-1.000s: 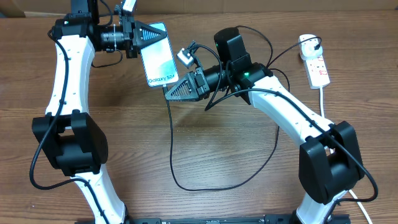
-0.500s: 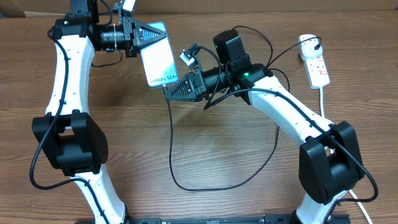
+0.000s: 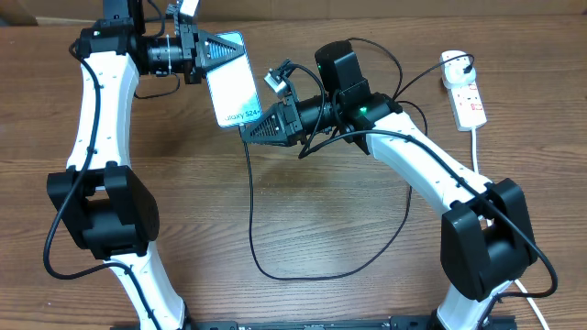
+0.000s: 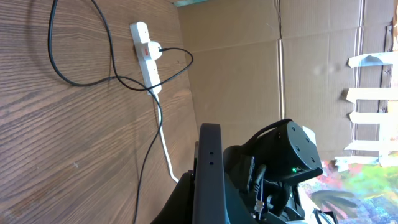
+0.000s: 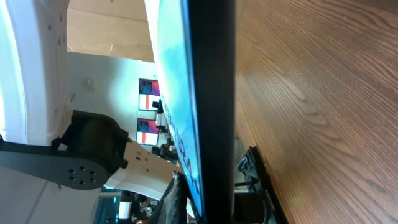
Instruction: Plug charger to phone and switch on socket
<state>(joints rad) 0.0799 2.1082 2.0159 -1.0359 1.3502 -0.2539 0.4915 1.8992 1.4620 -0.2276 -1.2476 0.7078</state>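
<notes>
Black right pincer (image 3: 248,130), pressed together, nearer phone (image 3: 233,89) | left pincer (image 3: 235,50) pinching phone

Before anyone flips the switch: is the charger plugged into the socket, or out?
Plugged in. The charger ends at a white plug seated in the socket, as both the overhead and left wrist views show.

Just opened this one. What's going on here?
The left jaws are shut on the far end of the phone, steadying it. The right jaws are shut at the phone's near short edge, apparently bringing the tip of the charger to its port. Whether it is seated cannot be told. The socket lies untouched beyond the right arm, with a plug in it.
</notes>
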